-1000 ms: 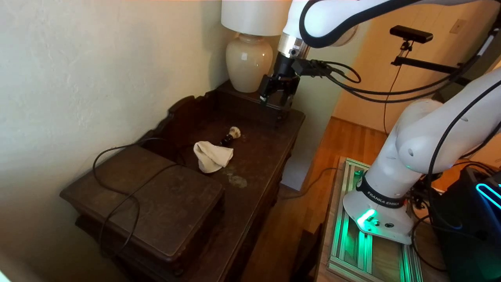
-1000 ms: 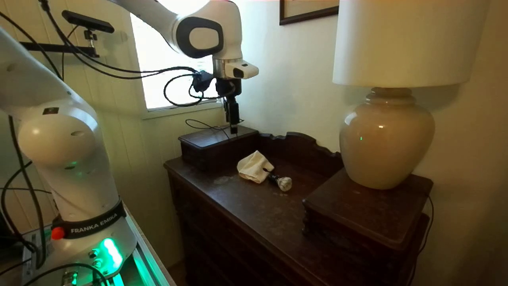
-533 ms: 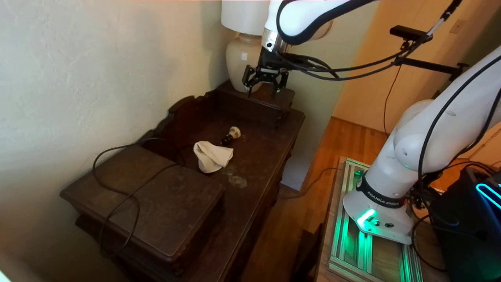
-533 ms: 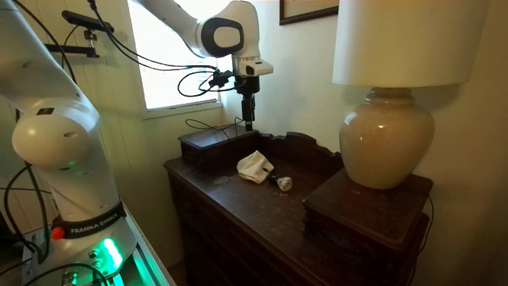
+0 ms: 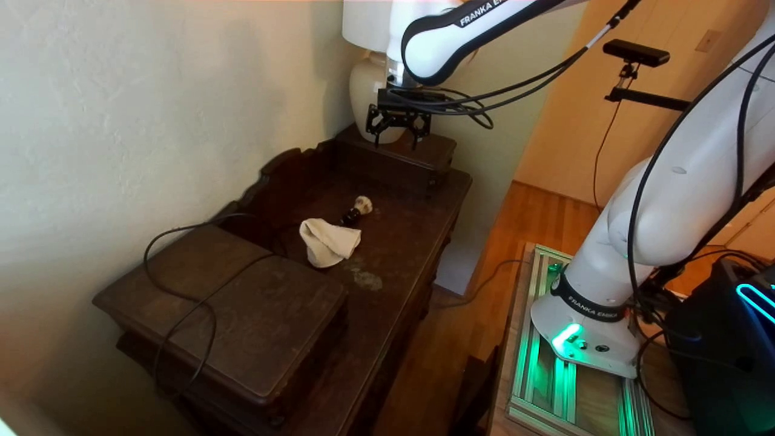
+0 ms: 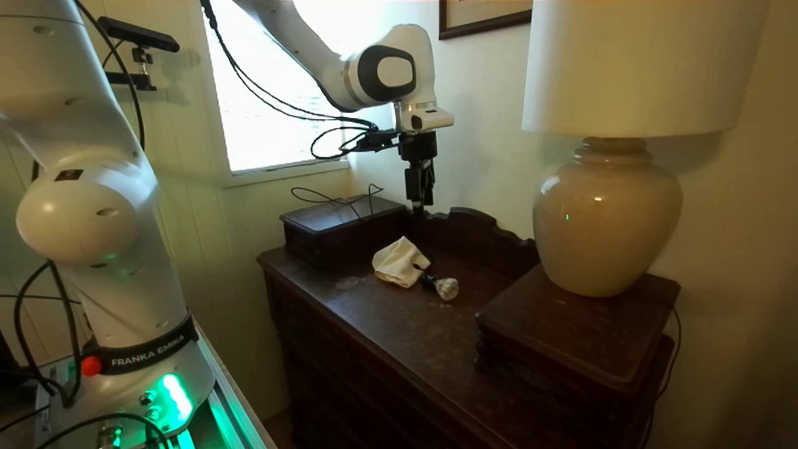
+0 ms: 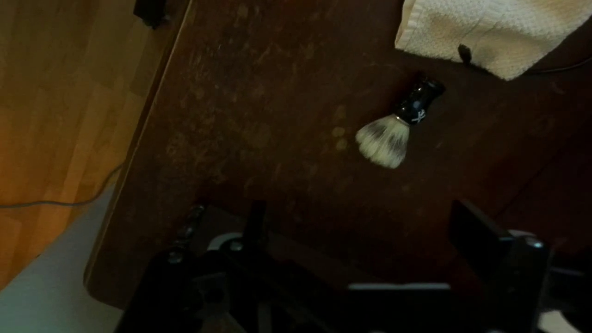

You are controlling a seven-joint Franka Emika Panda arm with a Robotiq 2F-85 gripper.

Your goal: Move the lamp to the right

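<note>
The lamp [image 6: 608,224] stands upright on a raised box [image 6: 586,330] at one end of the desk [image 6: 399,327]. Above the desk hangs the claw [image 5: 396,144], pointing down and released, its fingers [image 7: 476,233] spread well apart. In an exterior view a clear gap shows between claw and lamp. On the desk's top lie a pale cloth [image 5: 330,242] and, just beside it, a shaving brush [image 7: 402,120], bristles towards the desk's lamp end. A matching box [image 5: 272,309] sits at the desk's opposite end, a black cord [image 5: 200,301] looped over it. The arm [image 5: 684,188] rises from a base [image 5: 590,342] in front of the desk, apart from it.
</note>
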